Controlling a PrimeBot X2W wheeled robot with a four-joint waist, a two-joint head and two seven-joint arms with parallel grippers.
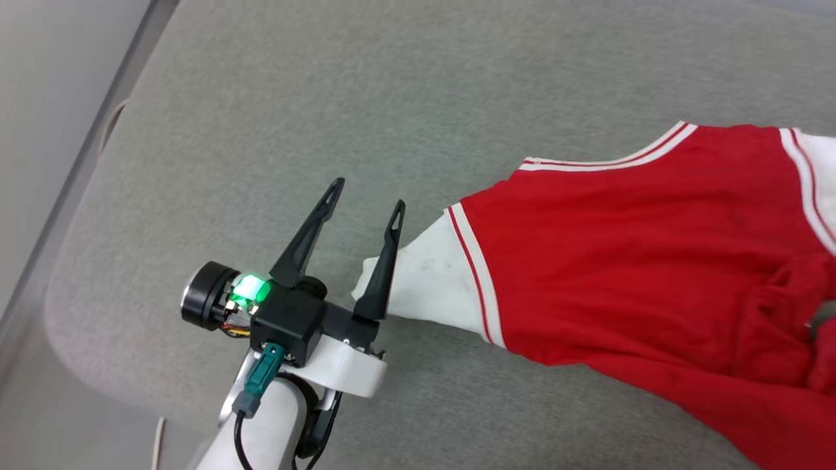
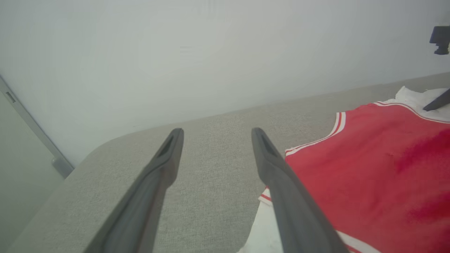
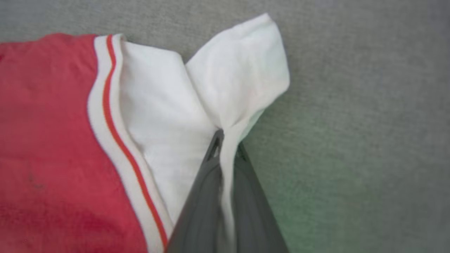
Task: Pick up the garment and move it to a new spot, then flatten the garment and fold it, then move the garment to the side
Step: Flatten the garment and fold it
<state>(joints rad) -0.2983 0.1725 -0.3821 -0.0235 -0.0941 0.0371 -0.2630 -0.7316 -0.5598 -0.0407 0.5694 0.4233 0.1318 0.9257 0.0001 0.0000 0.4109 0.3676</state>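
Observation:
The garment (image 1: 640, 248), a red jersey with white sleeves and striped trim, lies plain side up across the right of the grey cushion (image 1: 326, 98). My left gripper (image 1: 369, 196) stands open just left of one white sleeve (image 1: 431, 281), with its right finger over the sleeve's tip and nothing between the fingers. In the left wrist view the open left gripper (image 2: 216, 135) points over bare cushion, the garment (image 2: 369, 168) to its right. In the right wrist view my right gripper (image 3: 226, 140) is shut on a fold of the other white sleeve (image 3: 228, 80).
The cushion's rounded edge (image 1: 72, 261) runs down the left, with pale floor (image 1: 39, 130) beyond. A light wall (image 2: 211, 52) rises behind the cushion. A dark piece of the other arm (image 2: 439, 38) shows at the upper right of the left wrist view.

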